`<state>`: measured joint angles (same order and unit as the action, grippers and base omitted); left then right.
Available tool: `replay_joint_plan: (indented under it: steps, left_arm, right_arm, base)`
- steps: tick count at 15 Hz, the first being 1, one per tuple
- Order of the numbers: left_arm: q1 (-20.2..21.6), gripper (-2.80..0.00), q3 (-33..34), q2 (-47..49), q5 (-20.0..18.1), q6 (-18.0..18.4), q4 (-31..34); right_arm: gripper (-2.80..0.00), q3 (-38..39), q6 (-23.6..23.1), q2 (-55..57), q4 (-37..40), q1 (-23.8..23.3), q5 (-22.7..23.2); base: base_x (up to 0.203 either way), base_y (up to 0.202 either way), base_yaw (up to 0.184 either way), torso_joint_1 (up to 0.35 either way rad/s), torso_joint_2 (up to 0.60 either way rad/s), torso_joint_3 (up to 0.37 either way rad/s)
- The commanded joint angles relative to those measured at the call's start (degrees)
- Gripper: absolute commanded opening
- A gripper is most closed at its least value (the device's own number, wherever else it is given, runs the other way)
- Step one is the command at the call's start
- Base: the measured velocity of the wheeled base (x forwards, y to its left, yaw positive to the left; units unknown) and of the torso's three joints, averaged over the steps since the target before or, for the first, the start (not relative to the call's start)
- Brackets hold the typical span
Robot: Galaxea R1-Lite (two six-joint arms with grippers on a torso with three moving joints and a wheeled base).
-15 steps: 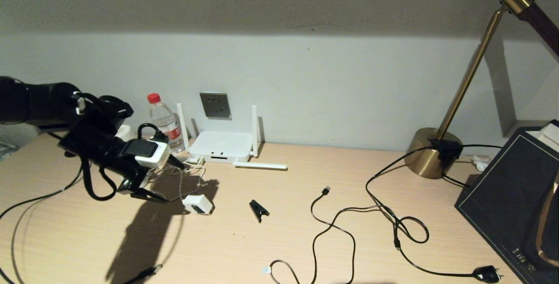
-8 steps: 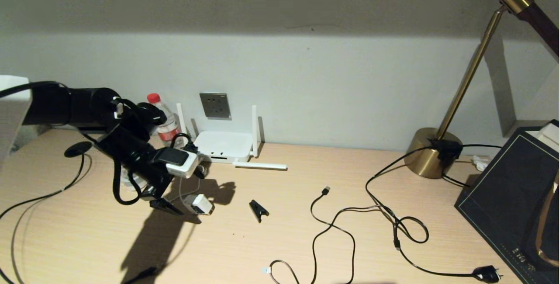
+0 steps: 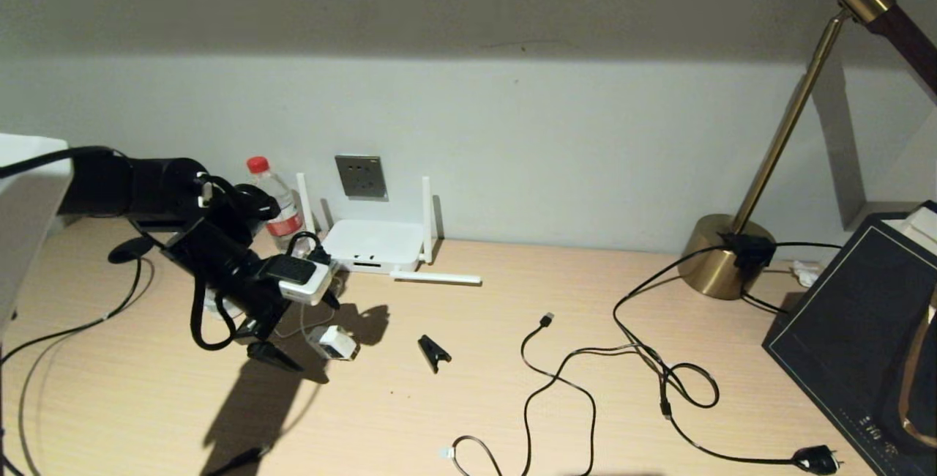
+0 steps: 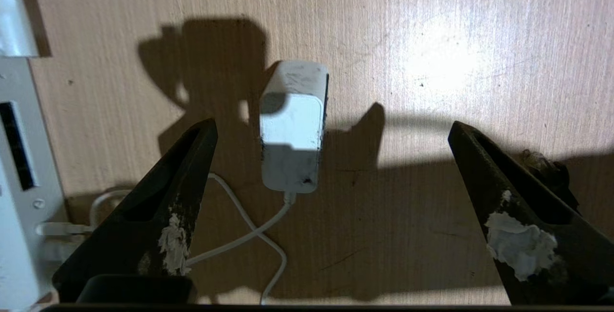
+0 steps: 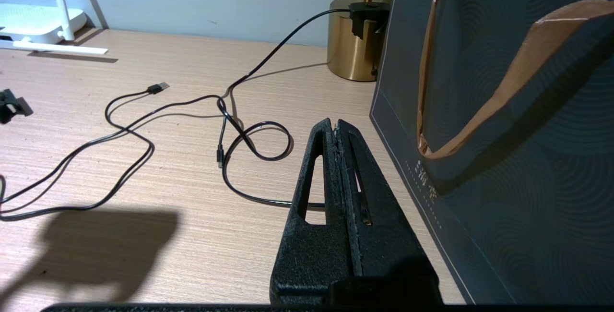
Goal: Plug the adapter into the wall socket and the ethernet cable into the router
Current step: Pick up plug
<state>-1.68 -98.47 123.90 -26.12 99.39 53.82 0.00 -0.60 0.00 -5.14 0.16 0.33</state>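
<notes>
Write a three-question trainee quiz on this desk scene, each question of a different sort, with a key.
1. True or false: the adapter is already plugged into the wall socket.
2. Multiple choice: how does the left pincer stand? A. shut on the adapter. B. open above the adapter, which lies on the desk between its fingers. C. shut on the water bottle.
3. Fill in: the right pincer is ____ and holds nothing.

Key:
1. False. It lies on the desk in front of the router.
2. B.
3. Shut.
</notes>
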Motion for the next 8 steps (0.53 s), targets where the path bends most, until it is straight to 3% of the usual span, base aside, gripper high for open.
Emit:
replay_joint_plan:
  steps: [1, 8]
  left_arm:
    - [0.0, 0.0, 0.0, 1.5, -0.2, 0.5, -0.1]
    - [0.0, 0.0, -3.5, 6.5, -0.3, 0.4, -0.3]
  right_arm:
    - [-2.8, 2.0, 0.0, 0.1, 0.0, 0.0, 0.0]
    - [-2.8, 2.0, 0.0, 0.1, 0.0, 0.0, 0.0]
  base:
    - [0.0, 0.0, 0.0, 0.0, 0.0, 0.0]
    - [0.0, 0.0, 0.0, 0.0, 0.0, 0.0]
